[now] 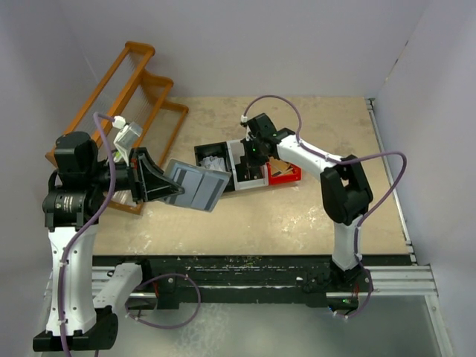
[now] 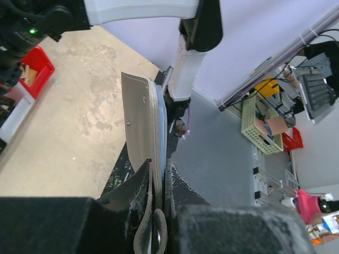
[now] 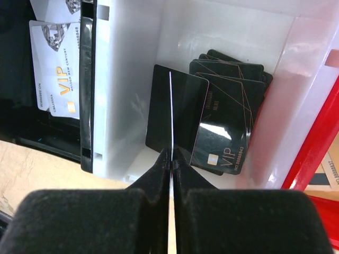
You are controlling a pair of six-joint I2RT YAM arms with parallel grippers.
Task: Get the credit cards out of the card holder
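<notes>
While my left pincer (image 2: 159,211) is clamped on the flat slate-grey rectangular card holder (image 2: 139,121), the case juts straight out beyond those fingertips. From the wrist I see it edge-on, with the tan tabletop (image 2: 69,106) off to its left. My right pincer (image 3: 170,159) is pinched tight on one thin credit card (image 3: 170,106), which stands on edge ahead of the fingertips so that only its pale rim shows. Directly beyond that card lies the white plastic bin (image 3: 127,79), holding a fanned stack of glossy black rectangular VIP cards (image 3: 233,100). To the left of the right pincer sits the black plastic bin (image 3: 16,121), with white VIP-printed cards (image 3: 55,74) in it. To its right is the red plastic bin (image 3: 312,143). From above, the right pincer hangs over the white bin, apart from the holder in the left one.
</notes>
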